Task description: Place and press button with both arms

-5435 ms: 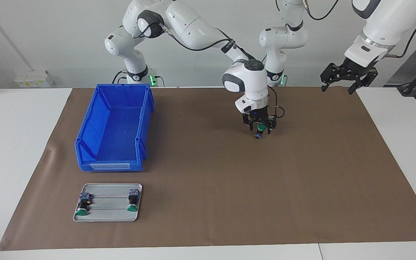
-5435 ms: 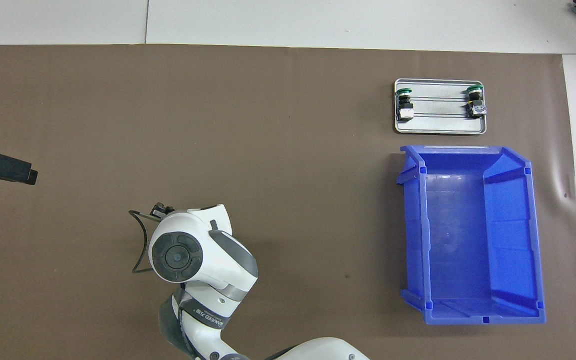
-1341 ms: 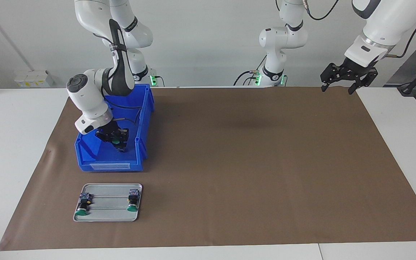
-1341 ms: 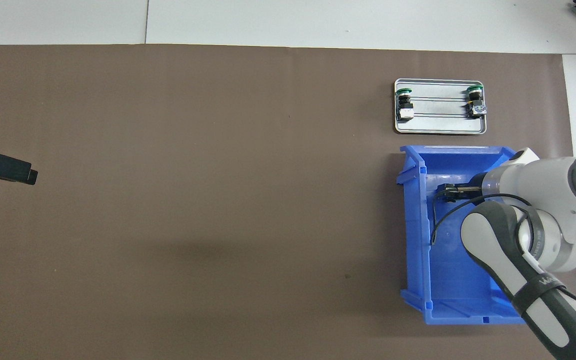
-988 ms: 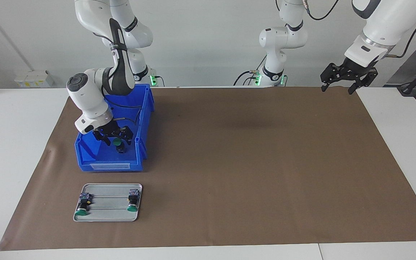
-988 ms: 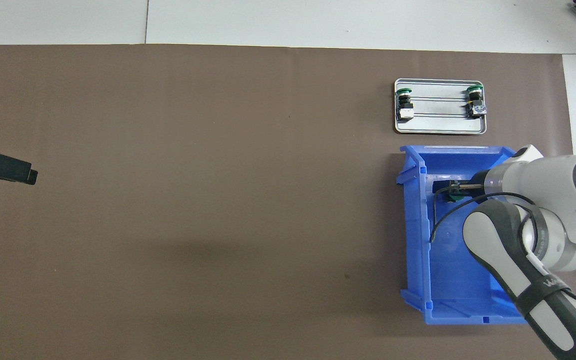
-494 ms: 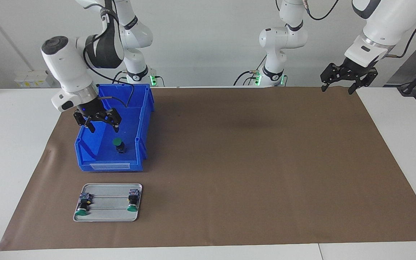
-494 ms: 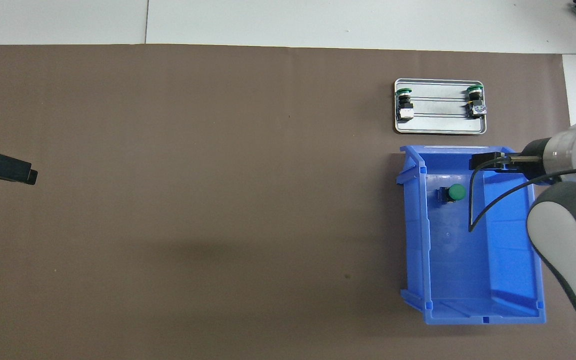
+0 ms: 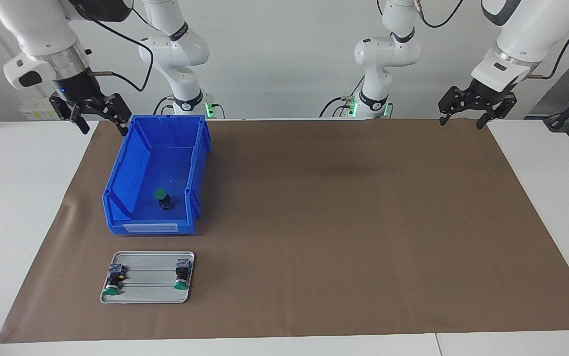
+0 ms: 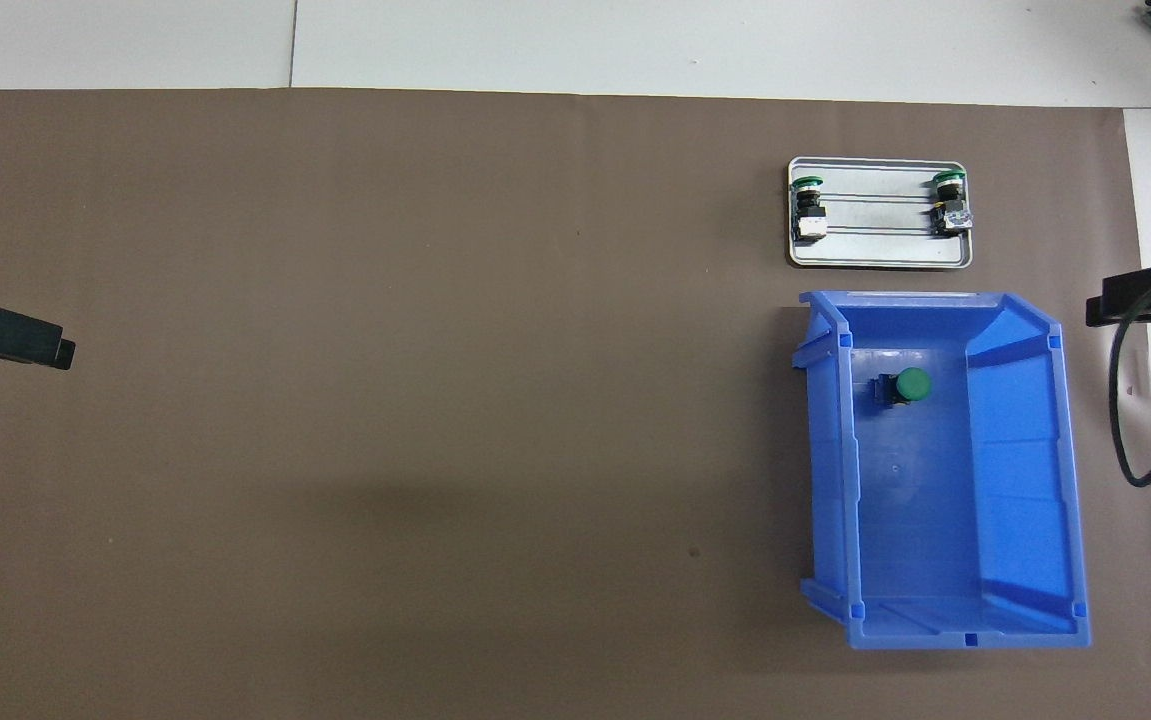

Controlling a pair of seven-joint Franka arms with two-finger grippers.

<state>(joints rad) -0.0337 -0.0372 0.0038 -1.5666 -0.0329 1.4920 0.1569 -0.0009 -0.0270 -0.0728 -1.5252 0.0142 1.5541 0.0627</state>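
We see bright, even light from above — a soft, blurred shadow on the brown mat (image 9: pixel 343 170), faint sheen on the metal tray (image 9: pixel 148 291), everything sharp.

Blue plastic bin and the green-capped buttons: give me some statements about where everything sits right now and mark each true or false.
1. A green-capped push-button stands inside the blue plastic bin. True.
2. The silver metal tray holds three buttons. False: it holds two.
3. The right gripper grips a button. False: it is open and empty, raised beside the bin.
4. The left gripper is open, up over the left arm's end of the brown mat. True.
5. The tray lies nearer to the robots than the bin. False: farther.
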